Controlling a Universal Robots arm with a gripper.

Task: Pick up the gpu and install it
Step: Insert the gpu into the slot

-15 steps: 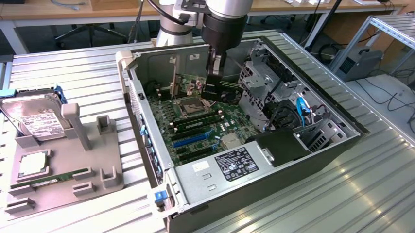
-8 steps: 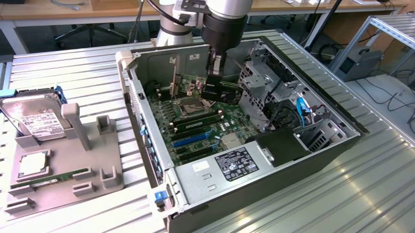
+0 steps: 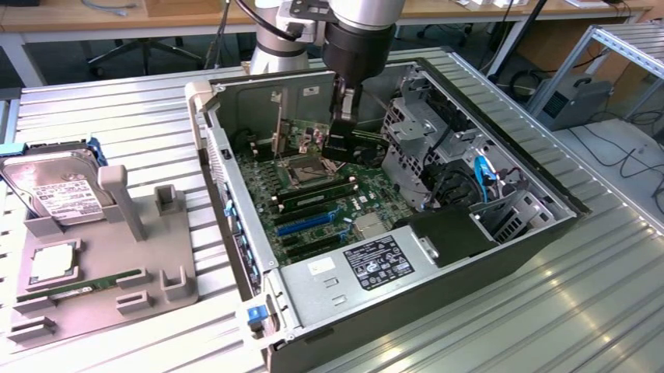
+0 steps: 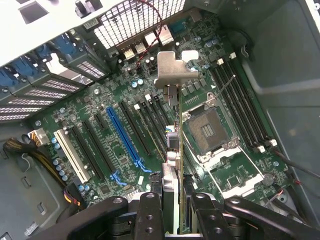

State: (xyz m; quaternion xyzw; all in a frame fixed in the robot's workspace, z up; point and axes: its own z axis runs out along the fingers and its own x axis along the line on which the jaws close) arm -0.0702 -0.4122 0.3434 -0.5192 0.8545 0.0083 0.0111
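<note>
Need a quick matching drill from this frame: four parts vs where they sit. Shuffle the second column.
Things:
1. gpu
2. hard drive
3. memory stick
4. long blue slot

Places:
a. leaning upright in the gray holder, outside the case
b. gripped in the claw, on edge above the motherboard
c. on the motherboard, nothing plugged in
d. lying low in the gray holder, nearer the exterior camera than the hard drive

Pairs: 1-b, 2-a, 3-d, 4-c
</note>
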